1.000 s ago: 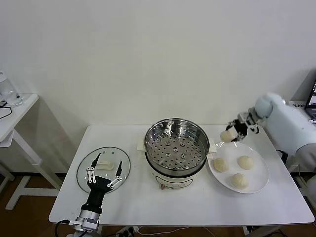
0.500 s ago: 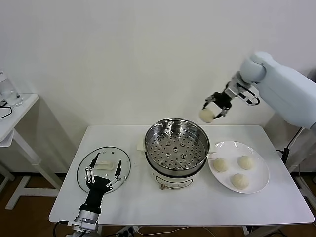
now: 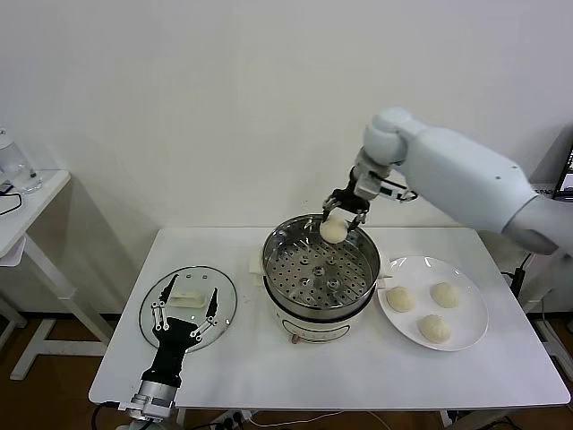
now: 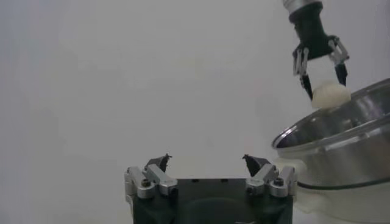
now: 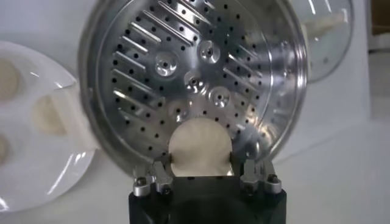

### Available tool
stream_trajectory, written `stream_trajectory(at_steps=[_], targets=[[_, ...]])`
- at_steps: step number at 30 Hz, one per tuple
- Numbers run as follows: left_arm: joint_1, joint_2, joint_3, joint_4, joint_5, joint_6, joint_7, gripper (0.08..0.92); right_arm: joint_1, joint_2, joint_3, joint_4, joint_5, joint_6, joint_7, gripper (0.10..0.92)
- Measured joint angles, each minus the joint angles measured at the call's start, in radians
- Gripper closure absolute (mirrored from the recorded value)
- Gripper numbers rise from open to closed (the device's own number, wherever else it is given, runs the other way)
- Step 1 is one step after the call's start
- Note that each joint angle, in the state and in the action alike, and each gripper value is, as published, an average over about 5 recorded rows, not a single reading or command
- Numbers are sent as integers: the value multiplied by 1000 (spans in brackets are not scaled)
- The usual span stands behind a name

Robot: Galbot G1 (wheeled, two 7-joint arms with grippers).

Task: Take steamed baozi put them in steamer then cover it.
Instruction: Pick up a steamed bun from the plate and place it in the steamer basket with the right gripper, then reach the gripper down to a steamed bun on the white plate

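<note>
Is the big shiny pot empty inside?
Yes, empty. The steamer shows only its bare holed tray; the right gripper holds a bun above it.

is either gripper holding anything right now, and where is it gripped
The right gripper holds one baozi by its sides, above the steamer. The left gripper holds nothing.

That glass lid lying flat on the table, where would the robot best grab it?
By the white handle at the centre of the glass lid, coming straight down from above. The lid lies flat with its rim against the table, leaving only the raised handle for fingers to close on.
</note>
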Motion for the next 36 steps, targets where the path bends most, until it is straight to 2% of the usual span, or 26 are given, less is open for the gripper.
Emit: stream_trajectory(at_steps=[9,16,20,28,36], targets=[[0,-4,2,2,0,-10,-4,177,-48,70,16,-52,-86,10,16,342],[2,1,-3,3,-1,-15,-10,177,-60,91,23,-61,-117,13,20,216],[3,2,-4,3,-2,-15,-13,177,-49,79,22,-44,-104,8,10,203],[-4,-1,5,4,0,-9,-14,177,28,-35,-1,27,43,-76,-37,203],[-13,2,11,13,8,0,-21,177,106,-245,-91,50,276,-276,-43,203]])
